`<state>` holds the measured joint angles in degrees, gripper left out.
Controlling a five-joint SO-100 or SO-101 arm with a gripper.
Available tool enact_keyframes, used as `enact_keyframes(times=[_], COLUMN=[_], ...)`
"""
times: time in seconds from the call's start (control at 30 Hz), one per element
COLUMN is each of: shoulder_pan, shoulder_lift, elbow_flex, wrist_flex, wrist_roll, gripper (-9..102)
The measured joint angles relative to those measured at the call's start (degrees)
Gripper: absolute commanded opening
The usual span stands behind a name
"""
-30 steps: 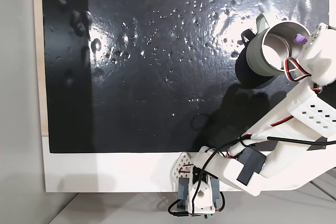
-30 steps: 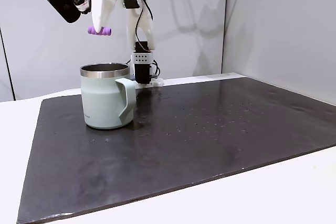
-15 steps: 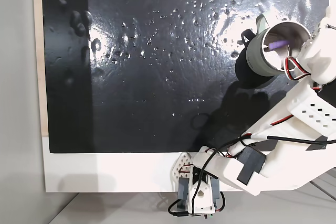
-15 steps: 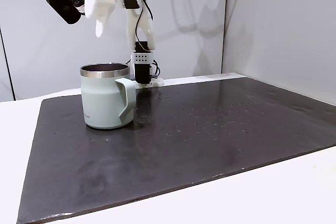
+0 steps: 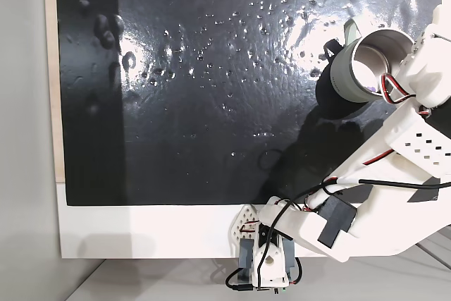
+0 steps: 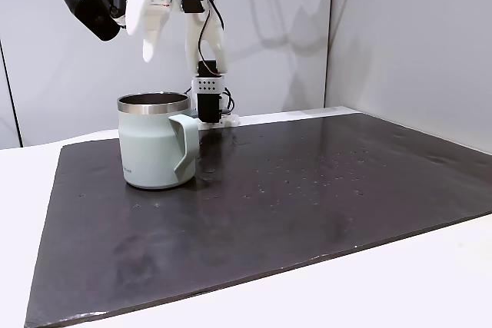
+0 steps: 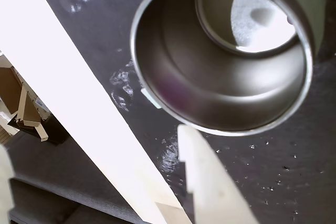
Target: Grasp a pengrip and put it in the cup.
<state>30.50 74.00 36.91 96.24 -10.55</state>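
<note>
Desk: white top, mostly covered by a dark glossy mat speckled with small droplets or dimples.

Arm: white, base at the desk's near edge in a fixed view from above, reaching up along the right side of that picture to the cup. In a fixed view from the side, the base stands behind the cup and the arm arches over it.

Cup: pale green mug, steel inside, upright on the mat, handle facing the camera and to the right in that side view. From above it sits at the mat's top right. The wrist view looks straight into its mouth.

Tool: hangs above the cup, well clear of the rim, tips pointing down. Jaws are parted and hold nothing. In the wrist view one pale finger sits just below the cup rim in the picture, the other only a sliver at the left edge.

Pengrip: small purple spot low inside the cup, against the wall nearest the arm. In the wrist view only a faint purple smear on the steel wall; can't tell if that is the thing or a reflection.
</note>
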Motion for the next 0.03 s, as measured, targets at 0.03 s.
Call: enact_keyframes(times=[0.03], shoulder_pan=[-0.1], shoulder_lift=[0.0], elbow_flex=[0.0], wrist_flex=[0.0], wrist_roll=[0.0], gripper=[32])
